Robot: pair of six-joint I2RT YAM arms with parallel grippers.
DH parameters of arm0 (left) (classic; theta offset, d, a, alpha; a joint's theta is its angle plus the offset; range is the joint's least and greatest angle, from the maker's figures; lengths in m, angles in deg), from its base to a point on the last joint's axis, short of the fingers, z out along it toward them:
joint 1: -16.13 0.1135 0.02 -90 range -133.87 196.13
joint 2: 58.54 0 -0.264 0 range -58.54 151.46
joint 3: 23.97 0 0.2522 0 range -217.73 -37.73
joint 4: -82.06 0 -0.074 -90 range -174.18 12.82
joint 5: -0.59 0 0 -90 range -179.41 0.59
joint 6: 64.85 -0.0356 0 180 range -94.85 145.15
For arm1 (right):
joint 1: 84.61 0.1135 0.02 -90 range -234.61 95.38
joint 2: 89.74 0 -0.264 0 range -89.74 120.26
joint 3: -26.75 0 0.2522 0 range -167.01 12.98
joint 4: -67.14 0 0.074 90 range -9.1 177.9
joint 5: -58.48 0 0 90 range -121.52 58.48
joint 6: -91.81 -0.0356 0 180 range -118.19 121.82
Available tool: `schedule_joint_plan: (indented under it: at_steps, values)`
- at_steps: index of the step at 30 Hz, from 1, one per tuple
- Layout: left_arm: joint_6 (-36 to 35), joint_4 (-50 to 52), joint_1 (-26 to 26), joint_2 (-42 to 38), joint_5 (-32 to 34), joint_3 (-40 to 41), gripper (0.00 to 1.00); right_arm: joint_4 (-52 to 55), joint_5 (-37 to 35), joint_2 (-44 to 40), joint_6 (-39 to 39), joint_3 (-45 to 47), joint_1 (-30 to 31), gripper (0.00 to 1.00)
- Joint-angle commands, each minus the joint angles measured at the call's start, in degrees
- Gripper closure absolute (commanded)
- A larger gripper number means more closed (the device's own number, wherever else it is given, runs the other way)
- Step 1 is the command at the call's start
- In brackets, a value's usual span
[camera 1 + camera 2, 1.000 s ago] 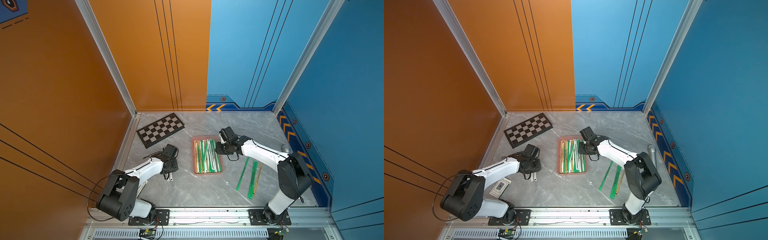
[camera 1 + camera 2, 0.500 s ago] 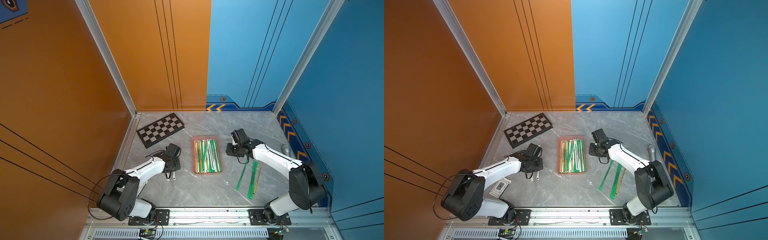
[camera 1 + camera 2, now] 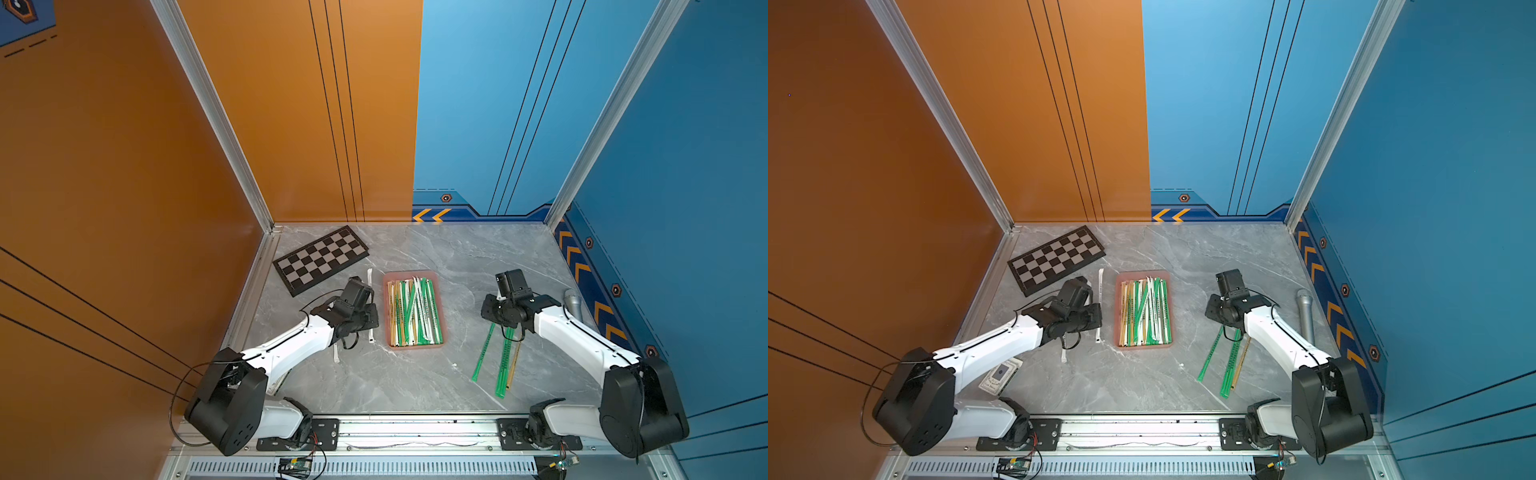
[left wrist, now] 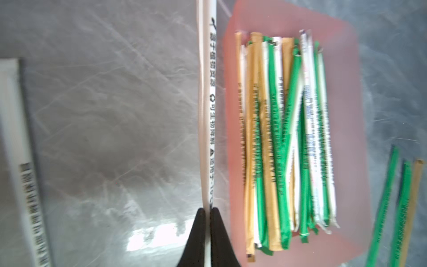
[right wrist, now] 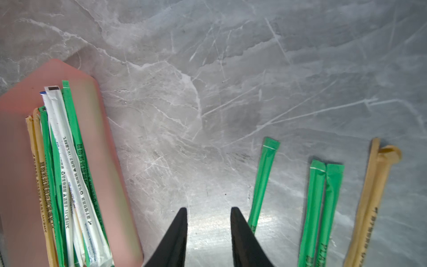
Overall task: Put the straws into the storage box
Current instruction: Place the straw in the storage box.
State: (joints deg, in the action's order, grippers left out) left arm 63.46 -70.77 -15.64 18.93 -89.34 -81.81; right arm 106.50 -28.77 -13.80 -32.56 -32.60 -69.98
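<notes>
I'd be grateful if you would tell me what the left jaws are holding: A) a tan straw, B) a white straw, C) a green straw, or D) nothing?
B: in the left wrist view the left jaws stand shut on a white straw held up off the table beside the box.

**Two-arm posture, seen from above and from each wrist.** The left arm (image 3: 291,345) reaches forward and inward from the left shoulder housing (image 3: 226,405), its white link nearly straight and its wrist pitched downward. The left gripper (image 4: 209,209) has its jaws pressed together on a white straw (image 4: 206,115), pinched toward one end (the black fingertips meet on either side of the wrapper). The right arm (image 3: 573,336) makes a mirrored reach from the right shoulder housing (image 3: 640,409), forearm angled inward and wrist likewise pitched down. The right gripper (image 5: 209,209) has its jaws parted, with a clear gap between the two black fingertips.
</notes>
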Motion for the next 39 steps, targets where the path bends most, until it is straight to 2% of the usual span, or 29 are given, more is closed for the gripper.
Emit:
schedule_joint_plan:
  at_steps: [1,8,13,15,19,28,34,37,39]
  values:
    - [2.56,-6.35,-2.62,1.64,-4.13,-3.33,0.92,2.86,-1.41,-1.04,-0.7,2.15,-0.94,0.65]
    - [3.29,-8.99,-6.01,8.13,-6.57,-7.95,0.92,5.33,-3.78,-0.79,-1.47,4.57,-1.4,0.66]
    - [4.06,-10.95,-6.85,11.01,-8.16,-9.27,0.91,5.21,-1.92,-0.07,-2.1,5.41,-1.21,0.67]
    - [4.06,-10.92,-7.13,11.78,-8.33,-9.6,0.87,5.16,-1.43,0.86,-2.15,5.29,-0.75,0.67]
    - [4.06,-10.85,-7.51,11.72,-7.85,-9.29,0.74,5.07,-1.38,2.87,-2.76,4.65,0.3,0.67]
    - [2.5,-9.18,-7.79,8.72,-4.95,-8.02,0.52,4.99,-1.82,5.17,-3.35,4.27,1.62,0.66]
    - [1.71,-7.11,-7.77,7.06,-2.49,-7.82,0.23,4.54,-1.95,6.73,-3.8,3.92,2.92,0.66]
    - [1.1,-5.59,-7.78,6.05,-1.04,-7.79,0.01,4.54,-1.95,8.09,-3.77,3.88,3.14,0.67]
    - [0.79,-4.69,-7.67,5.28,-0.09,-7.59,0.01,4.71,-2.1,8.95,-3.62,3.85,3.21,0.69]
